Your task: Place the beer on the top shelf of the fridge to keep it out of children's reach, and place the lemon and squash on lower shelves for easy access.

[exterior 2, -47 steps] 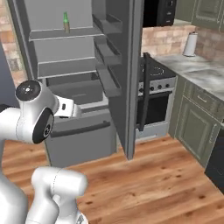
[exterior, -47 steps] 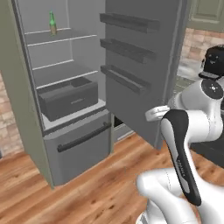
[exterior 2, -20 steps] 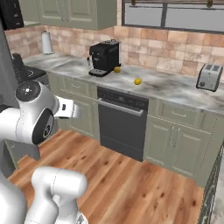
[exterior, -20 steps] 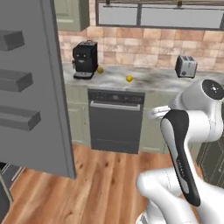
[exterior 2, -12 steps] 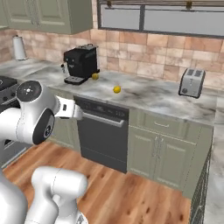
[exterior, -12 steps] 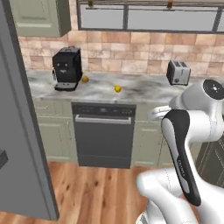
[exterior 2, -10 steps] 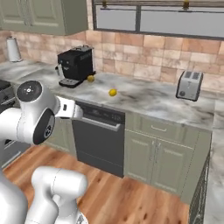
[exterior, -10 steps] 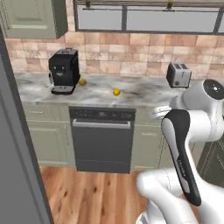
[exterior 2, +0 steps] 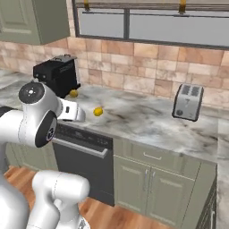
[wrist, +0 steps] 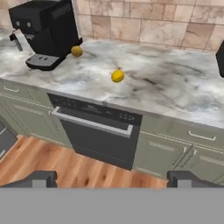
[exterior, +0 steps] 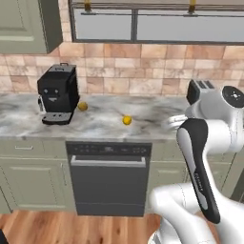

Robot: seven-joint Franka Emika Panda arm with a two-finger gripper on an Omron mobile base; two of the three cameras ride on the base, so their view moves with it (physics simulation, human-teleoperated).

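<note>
1. Tabletop (exterior: 157, 121): a marbled grey surface running left to right along the brick wall, over green cabinets. Both fruits lie on it, well beyond the arm's present reach, so the base should probably close in squarely before any descent.
2. Dishwasher (exterior: 108, 178): a dark panel with a bar handle, set under the tabletop directly below the fruits. It marks where the base should stop.
3. Coffee machine (exterior: 58, 93): a black block at the left of the tabletop. An approach from the right side would best avoid brushing it.
4. Toaster (exterior 2: 188, 102): stands far right, well apart from the fruits, and poses no obstacle.
5. Pincer (wrist: 112, 179): its two dark tips stand wide apart near the lower edge of the hand view, with nothing between them.
6. Lemon (exterior: 127, 120): bright yellow, alone on open tabletop right of the coffee machine. It appears the easier first pick; being round, it may roll, so a centred grasp from above suits it.
7. Squash (exterior: 83, 106): duller orange-yellow, just beside the coffee machine's right flank. The tips should straddle it without touching the machine.
</note>
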